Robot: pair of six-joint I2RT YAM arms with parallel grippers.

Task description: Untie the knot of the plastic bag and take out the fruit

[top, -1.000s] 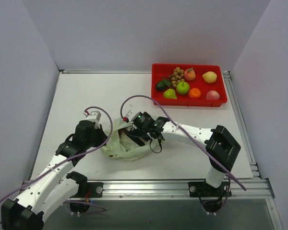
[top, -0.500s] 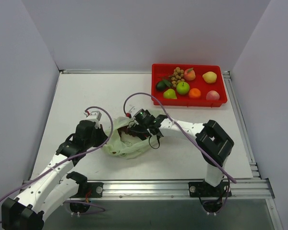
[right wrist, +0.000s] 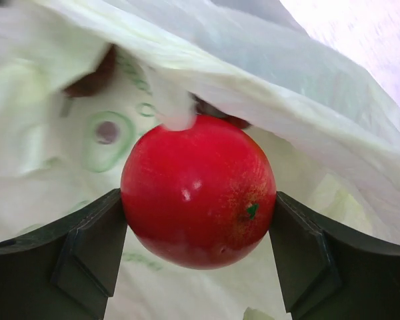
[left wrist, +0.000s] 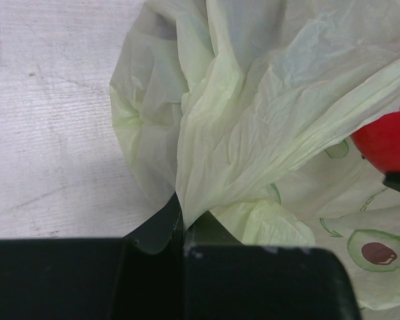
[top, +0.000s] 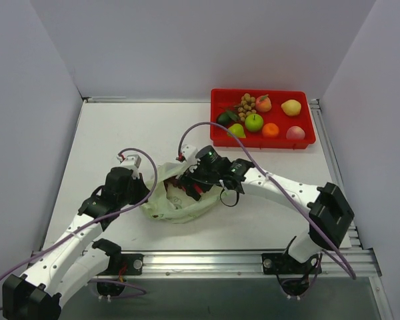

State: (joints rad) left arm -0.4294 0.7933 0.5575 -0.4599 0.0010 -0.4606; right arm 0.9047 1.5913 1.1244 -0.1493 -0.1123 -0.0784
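Note:
The pale green plastic bag [top: 175, 205] lies crumpled and open between my arms; no knot shows. My left gripper [top: 149, 188] is shut on a fold of the bag's left edge [left wrist: 207, 153], pinching the plastic between its fingertips [left wrist: 181, 217]. My right gripper [top: 192, 187] is at the bag's mouth, shut on a round red fruit [right wrist: 199, 190] held between both fingers and lifted off the bag's printed lining. That red fruit also shows at the right edge of the left wrist view [left wrist: 387, 143]. A brown piece [right wrist: 93, 79] lies deeper in the bag.
A red tray [top: 307, 141] at the back right holds a tan longan cluster [top: 246, 104], a yellow fruit [top: 291, 107], a green apple [top: 254, 122], an orange [top: 271, 129] and other pieces. White walls enclose the table on three sides.
My right gripper has risen a little, still at the bag's mouth, with the red fruit in it, and its elbow has swung right. My left gripper holds the bag in place.

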